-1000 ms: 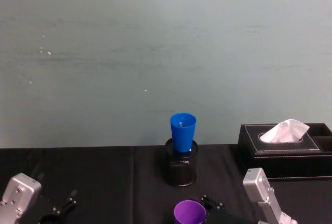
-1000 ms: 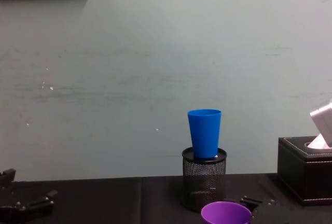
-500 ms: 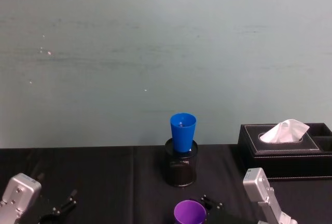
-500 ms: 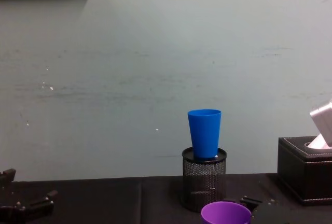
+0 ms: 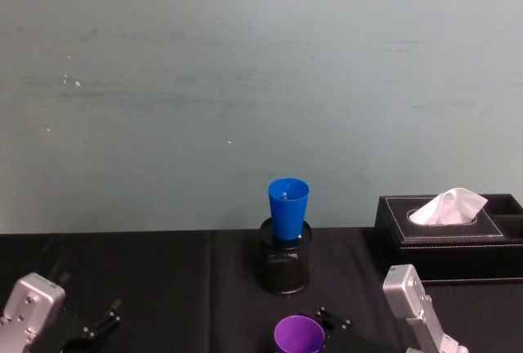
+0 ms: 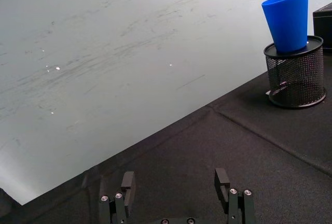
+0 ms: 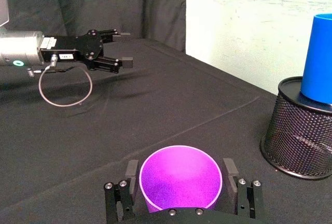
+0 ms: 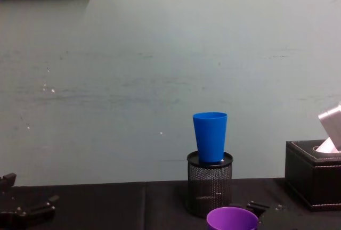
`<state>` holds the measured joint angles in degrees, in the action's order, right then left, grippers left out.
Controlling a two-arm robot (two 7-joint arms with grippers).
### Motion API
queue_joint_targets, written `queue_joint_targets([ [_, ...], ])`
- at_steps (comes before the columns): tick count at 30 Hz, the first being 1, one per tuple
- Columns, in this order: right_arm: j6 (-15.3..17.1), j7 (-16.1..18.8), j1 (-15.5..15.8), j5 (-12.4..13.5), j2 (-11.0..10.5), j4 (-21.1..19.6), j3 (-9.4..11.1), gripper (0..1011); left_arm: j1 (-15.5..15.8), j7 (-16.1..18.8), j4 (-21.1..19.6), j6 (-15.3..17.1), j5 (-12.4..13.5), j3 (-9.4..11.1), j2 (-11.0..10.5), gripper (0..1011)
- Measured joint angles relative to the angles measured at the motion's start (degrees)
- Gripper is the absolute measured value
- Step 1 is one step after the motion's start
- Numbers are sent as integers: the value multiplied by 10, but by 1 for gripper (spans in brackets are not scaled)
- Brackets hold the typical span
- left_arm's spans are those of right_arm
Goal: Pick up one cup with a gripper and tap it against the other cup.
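**Purple cup between my right fingers, blue cup on the pen holder**

The black tablecloth (image 5: pixel 163 271) covers my table, in front of a pale green wall (image 5: pixel 245 83). At about 3 o'clock in my head view stands the black tissue box (image 5: pixel 445 234), with a white tissue (image 5: pixel 448 206) coming out of its top. Near the centre stands the black wire-mesh pen holder (image 5: pixel 285 265), upside down on the cloth. The blue cup (image 5: pixel 288 208) sits upright on the flat, closed top of this holder, with its open end up.

The purple cup (image 7: pixel 180 178) is at 6 o'clock from the pen holder, nearer to me, upright and open to the top. My right gripper (image 7: pixel 181 189) is around it: one finger is on each side of the cup, just beside its wall, but I cannot tell if they press it.

My left gripper (image 6: pixel 176 193) is low at about 7 o'clock in the head view, well apart from both cups. Its two fingers are spread, with nothing between them.
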<state>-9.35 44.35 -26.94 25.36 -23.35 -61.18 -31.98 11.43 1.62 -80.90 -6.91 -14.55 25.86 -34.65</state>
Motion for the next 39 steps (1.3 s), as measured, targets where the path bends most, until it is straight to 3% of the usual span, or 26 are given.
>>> queue_joint_targets([
  [9,-9,-2,7,0,-3,-11,6,1002,0,0,0,0,0,0,0,1000],
  [16,-17,0,15,15,-4,-27,21,1002,0,0,0,0,0,0,0,1000],
  [22,-26,-38,32,22,-4,-55,45,1002,0,0,0,0,0,0,0,1000],
  [25,-31,-88,45,8,-1,-74,60,1002,0,0,0,0,0,0,0,1000],
  [30,-26,-190,67,-38,8,-102,80,1000,0,0,0,0,0,0,0,1000],
  [33,-6,-269,80,-79,19,-117,90,1002,0,0,0,0,0,0,0,1000],
  [39,31,-349,89,-123,34,-122,100,1002,0,0,0,0,0,0,0,1000],
])
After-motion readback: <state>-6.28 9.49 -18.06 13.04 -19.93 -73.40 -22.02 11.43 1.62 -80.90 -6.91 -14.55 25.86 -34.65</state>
